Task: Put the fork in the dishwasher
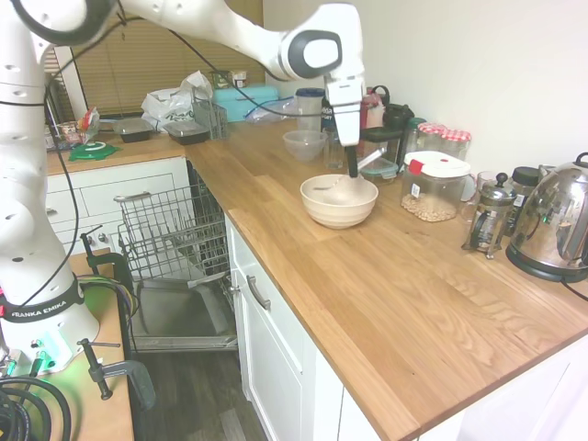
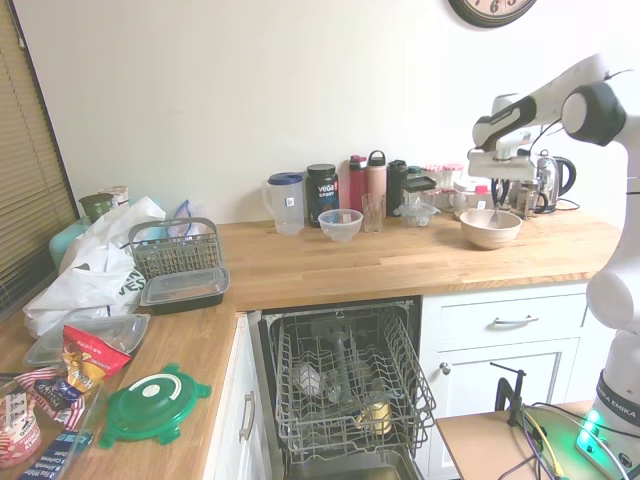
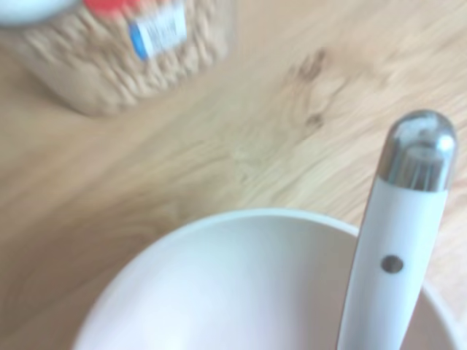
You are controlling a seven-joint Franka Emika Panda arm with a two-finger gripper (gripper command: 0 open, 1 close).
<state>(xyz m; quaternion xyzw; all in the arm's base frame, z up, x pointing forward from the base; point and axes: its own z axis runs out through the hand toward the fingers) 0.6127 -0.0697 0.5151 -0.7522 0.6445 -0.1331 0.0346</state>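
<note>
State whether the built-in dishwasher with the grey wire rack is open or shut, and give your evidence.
Open. The built-in dishwasher has its door lowered and its grey wire rack pulled out into view.

Wooden worktop (image 1: 386, 276) is seen carrying a cream bowl (image 1: 339, 200), kettle (image 1: 553, 220), jars and bottles.

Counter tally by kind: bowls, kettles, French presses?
Bowls: 2 (cream ceramic bowl, clear plastic bowl)
Kettles: 1 (shiny steel kettle)
French presses: 1 (glass French press)
Total: 4
</note>
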